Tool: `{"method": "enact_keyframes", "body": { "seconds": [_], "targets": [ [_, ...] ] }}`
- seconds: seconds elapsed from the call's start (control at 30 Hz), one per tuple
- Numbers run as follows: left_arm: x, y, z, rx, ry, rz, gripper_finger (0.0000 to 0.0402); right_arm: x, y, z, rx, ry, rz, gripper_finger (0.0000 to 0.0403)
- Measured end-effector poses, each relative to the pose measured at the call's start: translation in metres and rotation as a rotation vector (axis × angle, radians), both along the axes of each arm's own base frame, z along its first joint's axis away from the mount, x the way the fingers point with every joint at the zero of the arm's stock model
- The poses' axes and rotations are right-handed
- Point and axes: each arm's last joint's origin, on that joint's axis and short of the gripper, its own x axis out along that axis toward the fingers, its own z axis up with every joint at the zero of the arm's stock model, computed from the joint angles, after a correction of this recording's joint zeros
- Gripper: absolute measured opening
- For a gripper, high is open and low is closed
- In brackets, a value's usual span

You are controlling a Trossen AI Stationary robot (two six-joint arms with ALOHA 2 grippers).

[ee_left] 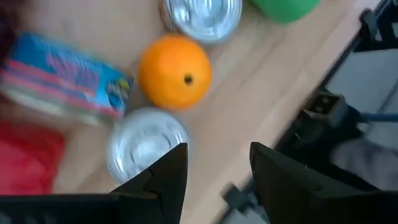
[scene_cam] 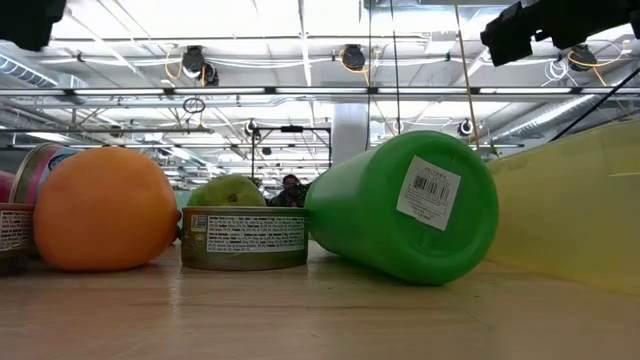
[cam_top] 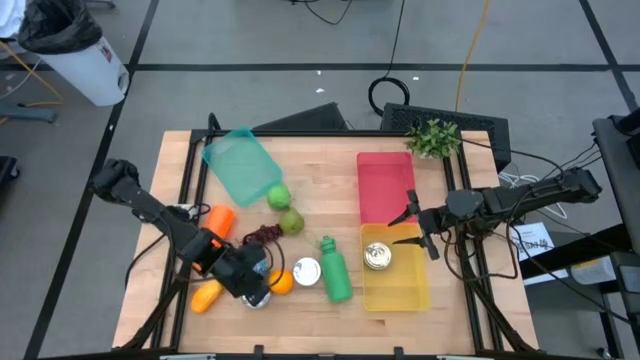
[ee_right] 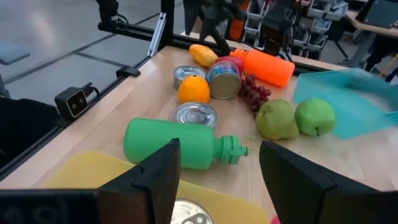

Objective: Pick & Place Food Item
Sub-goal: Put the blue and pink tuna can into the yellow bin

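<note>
My left gripper (ee_left: pixel 217 167) is open, raised over the table's near-left part (cam_top: pixel 255 285). One finger shows beside a silver-topped can (ee_left: pixel 147 144) that stands next to an orange (ee_left: pixel 175 70) and a blue-labelled can (ee_left: pixel 62 78) lying on its side. My right gripper (ee_right: pixel 217 168) is open and hovers over the yellow tray (cam_top: pixel 398 290), high above a can (cam_top: pixel 377 257) that stands in it. A green bottle (cam_top: pixel 335 270) lies on its side between the two groups.
A red tray (cam_top: pixel 385 185) lies beyond the yellow one, a teal tray (cam_top: pixel 240 165) at the far left. A green apple (cam_top: pixel 278 197), pear (cam_top: pixel 291 221), grapes (cam_top: pixel 265 236), an orange bottle (cam_top: pixel 218 220), another can (cam_top: pixel 306 271) and a yellow fruit (cam_top: pixel 205 297) crowd the middle and near left.
</note>
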Motion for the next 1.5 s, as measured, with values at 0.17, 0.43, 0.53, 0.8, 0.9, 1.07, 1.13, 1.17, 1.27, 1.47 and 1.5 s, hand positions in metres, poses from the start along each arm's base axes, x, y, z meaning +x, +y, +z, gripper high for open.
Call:
{"method": "enact_keyframes", "body": {
  "seconds": [0.17,0.43,0.53,0.8,0.9,1.07,1.13,1.17,1.27,1.47,1.5],
  "targets": [
    [0.002,0.002,-0.005,0.121,-0.018,-0.094,0.0182,0.0,0.0,0.0,-0.03,-0.01,0.009,0.0209],
    [-0.013,0.023,-0.014,0.094,0.277,0.184,0.0224,0.001,0.0,0.005,-0.042,-0.064,0.014,0.021],
    [-0.011,0.026,-0.014,0.066,0.291,0.275,0.0261,0.002,0.0,0.004,-0.042,-0.061,0.014,0.021],
    [-0.004,0.039,-0.015,-0.042,0.347,0.474,0.0332,0.002,0.0,0.004,-0.036,-0.057,0.012,0.0207],
    [0.0,0.04,-0.02,-0.034,0.36,0.532,0.0338,0.002,0.0,0.004,-0.035,-0.056,0.012,0.0206],
    [0.011,0.036,-0.036,-0.035,0.412,0.573,0.034,0.002,0.0,0.004,-0.035,-0.056,0.012,0.0207],
    [0.015,0.037,-0.042,-0.029,0.44,0.602,0.034,0.002,0.0,0.004,-0.035,-0.056,0.012,0.0207],
    [0.017,0.039,-0.045,-0.028,0.447,0.622,0.034,0.002,0.0,0.004,-0.036,-0.057,0.012,0.0206],
    [0.023,0.043,-0.052,0.002,0.435,0.687,0.034,0.002,0.0,0.004,-0.035,-0.057,0.012,0.0206],
    [0.036,0.044,-0.068,-0.004,0.456,0.721,0.034,0.002,0.0,0.004,-0.035,-0.057,0.012,0.0204],
    [0.037,0.043,-0.072,-0.021,0.494,0.722,0.034,0.002,0.0,0.004,-0.035,-0.057,0.012,0.0204]
  ]
}}
